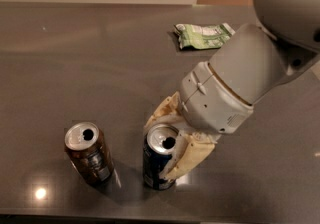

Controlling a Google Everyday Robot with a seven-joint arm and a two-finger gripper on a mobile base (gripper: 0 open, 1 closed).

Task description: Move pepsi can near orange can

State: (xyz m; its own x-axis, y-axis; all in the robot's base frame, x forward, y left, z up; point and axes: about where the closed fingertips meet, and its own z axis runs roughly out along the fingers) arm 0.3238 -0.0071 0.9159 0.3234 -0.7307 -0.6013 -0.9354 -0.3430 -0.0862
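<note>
The pepsi can (159,160) stands upright near the front edge of the table (75,68), a little right of the middle. Its long axis runs vertically. The silver top faces up toward the camera and the base points down at the tabletop. The open mouth hole sits on the right half of the top. The dark blue side wall shows below the rim, with a small pale patch low on it. Whether the base rests on the table or hangs just above it cannot be told.

The gripper (162,146) is closed around the pepsi can. One cream-padded finger (162,110) lies against the can's far left side and the other (190,155) runs down its near right side, so the can sits clamped between them. The grey arm (240,83) comes in from the upper right and slants down to the can.

The orange can (89,153) stands to the left of the pepsi can, near it but apart, with a strip of bare table between the two. It too is upright, with its long axis vertical and its silver top facing up. Its mouth hole is toward the right of the top. A grey-white panel shows on its lower side.

A green packet (202,35) lies flat far back on the table, well apart from both cans and just beyond the arm.
</note>
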